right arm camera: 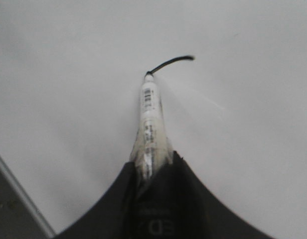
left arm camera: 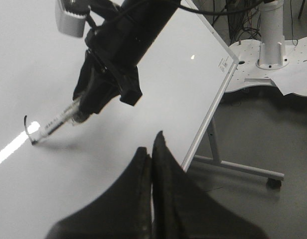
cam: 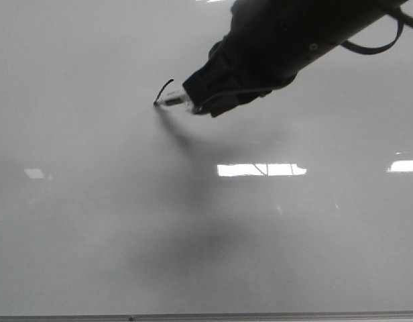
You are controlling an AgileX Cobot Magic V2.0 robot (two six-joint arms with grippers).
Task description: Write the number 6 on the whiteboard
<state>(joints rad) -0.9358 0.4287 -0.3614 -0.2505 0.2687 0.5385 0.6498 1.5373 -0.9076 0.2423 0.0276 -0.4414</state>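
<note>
The whiteboard (cam: pixel 92 221) fills the front view, glossy pale grey. My right gripper (cam: pixel 196 97) is shut on a white marker (cam: pixel 171 100) whose tip touches the board. A short curved black stroke (cam: pixel 165 87), the start of the number 6, runs up from the tip. It also shows in the right wrist view (right arm camera: pixel 171 62) above the marker (right arm camera: pixel 149 114), and in the left wrist view (left arm camera: pixel 26 124). My left gripper (left arm camera: pixel 152 149) is shut and empty, held out of the front view.
Bright light reflections (cam: pixel 260 170) lie on the board. A thin grey frame strip (cam: pixel 206 316) runs along its bottom edge. In the left wrist view the board's right frame (left arm camera: pixel 213 104), its stand leg (left arm camera: pixel 243 168) and a white robot base (left arm camera: pixel 270 45) show.
</note>
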